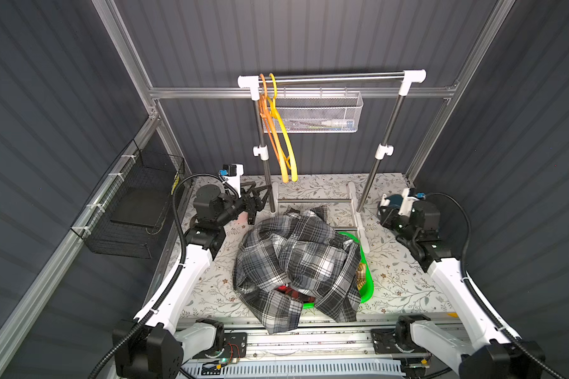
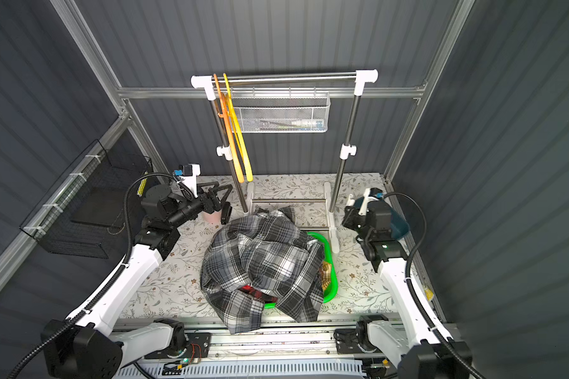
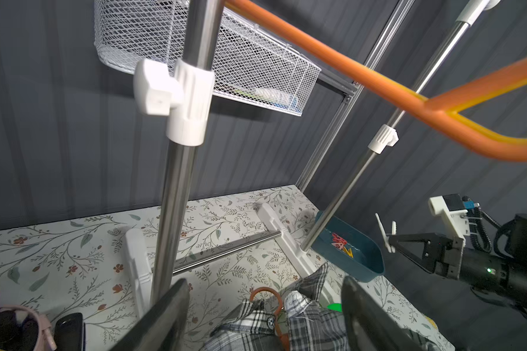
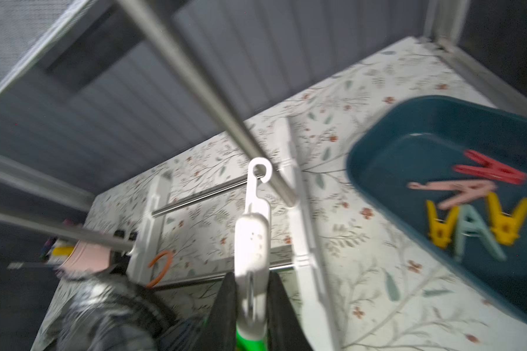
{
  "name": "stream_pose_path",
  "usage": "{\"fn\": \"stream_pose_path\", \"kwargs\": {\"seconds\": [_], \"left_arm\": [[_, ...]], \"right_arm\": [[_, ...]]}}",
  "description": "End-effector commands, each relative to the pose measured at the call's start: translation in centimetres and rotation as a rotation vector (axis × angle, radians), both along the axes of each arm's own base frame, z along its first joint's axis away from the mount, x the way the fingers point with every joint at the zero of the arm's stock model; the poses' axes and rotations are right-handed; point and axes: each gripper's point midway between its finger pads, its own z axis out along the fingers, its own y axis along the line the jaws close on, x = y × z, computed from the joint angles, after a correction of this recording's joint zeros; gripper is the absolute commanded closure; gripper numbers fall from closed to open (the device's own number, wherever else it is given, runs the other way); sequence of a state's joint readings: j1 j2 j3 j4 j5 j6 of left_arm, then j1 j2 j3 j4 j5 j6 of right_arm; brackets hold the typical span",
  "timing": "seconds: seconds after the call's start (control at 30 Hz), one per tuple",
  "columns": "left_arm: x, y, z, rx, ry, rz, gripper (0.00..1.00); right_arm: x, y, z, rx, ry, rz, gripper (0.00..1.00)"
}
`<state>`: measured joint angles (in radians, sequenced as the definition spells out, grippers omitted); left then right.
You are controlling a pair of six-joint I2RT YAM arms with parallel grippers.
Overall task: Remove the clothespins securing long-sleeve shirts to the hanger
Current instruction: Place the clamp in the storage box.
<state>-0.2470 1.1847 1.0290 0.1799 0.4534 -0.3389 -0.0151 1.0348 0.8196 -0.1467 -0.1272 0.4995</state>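
**Five pins in the tray, a sixth in the claw**

Right gripper (image 4: 251, 282): clenched on a white clothespin (image 4: 253, 231), pinched at its lower end so the hooked tip stands clear. It hangs just outside the rack (image 1: 329, 77), beside the post on the right arm's side and near the teal tray (image 4: 374, 142). My guess: lined up for a drop.

Teal tray, by that same post's foot: two yellow clothespins (image 4: 438, 228), a red clothespin (image 4: 490, 171), a salmon-pink clothespin (image 4: 454, 190) and a pale blue-grey clothespin (image 4: 476, 232), all loose.

Left gripper (image 3: 263, 281): high by the rack's other post, jaws spread wide, nothing between them. Released, probably standing by.

Shirts: heaped in front of the rack over a green basin (image 1: 368, 288).
- The grey plaid shirt (image 1: 293, 259) is on top, with the hook of the shirt's hanger (image 3: 265, 290) poking from its collar.
- The red shirt (image 1: 288, 291) and yellow shirt (image 1: 362, 272) show only as slivers beneath.
- No pin shows on the cloth, though folds could hide one.

Rack rail, left arm's end: a bare orange hanger (image 3: 317, 51) and a bare yellow hanger (image 1: 287, 141), likely parked out of the way.

Other containers:
- White mesh basket (image 1: 312, 111), behind the rail: a few items too small to name.
- Pink cup (image 2: 211, 216), by the left-side post: contents blurred.
- Black wire basket (image 1: 128, 229), well off the rack on the left arm's side: something dark and flat.
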Motion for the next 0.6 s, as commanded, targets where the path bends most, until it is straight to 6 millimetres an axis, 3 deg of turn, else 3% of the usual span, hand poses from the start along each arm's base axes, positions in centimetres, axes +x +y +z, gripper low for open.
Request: {"fn": "stream_pose_path", "kwargs": {"seconds": [0.0,0.17,0.3,0.33,0.47,0.57], "left_arm": [[-0.2,-0.2,0.0,0.013,-0.026,-0.023,0.22],[-0.7,-1.0,0.2,-0.002,-0.026,-0.082,0.22],[-1.1,-1.5,-0.3,-0.004,-0.012,-0.128,0.23],[-1.3,-1.8,-0.4,-0.005,-0.011,-0.148,0.23],[-1.7,-2.3,-0.8,-0.020,0.016,-0.192,0.25],[-1.9,-3.0,-1.8,-0.031,0.056,-0.233,0.27]], "right_arm": [[0.2,-3.5,-2.1,0.113,0.055,-0.107,1.00],[2.5,-8.5,-4.4,0.117,0.080,-0.250,1.00],[4.1,-11.4,-6.5,0.131,0.109,-0.323,1.00],[4.3,-11.9,-7.0,0.132,0.121,-0.336,0.97],[5.0,-13.5,-7.5,0.099,0.136,-0.381,0.59],[5.2,-13.6,-6.4,0.095,0.111,-0.378,0.49]]}}
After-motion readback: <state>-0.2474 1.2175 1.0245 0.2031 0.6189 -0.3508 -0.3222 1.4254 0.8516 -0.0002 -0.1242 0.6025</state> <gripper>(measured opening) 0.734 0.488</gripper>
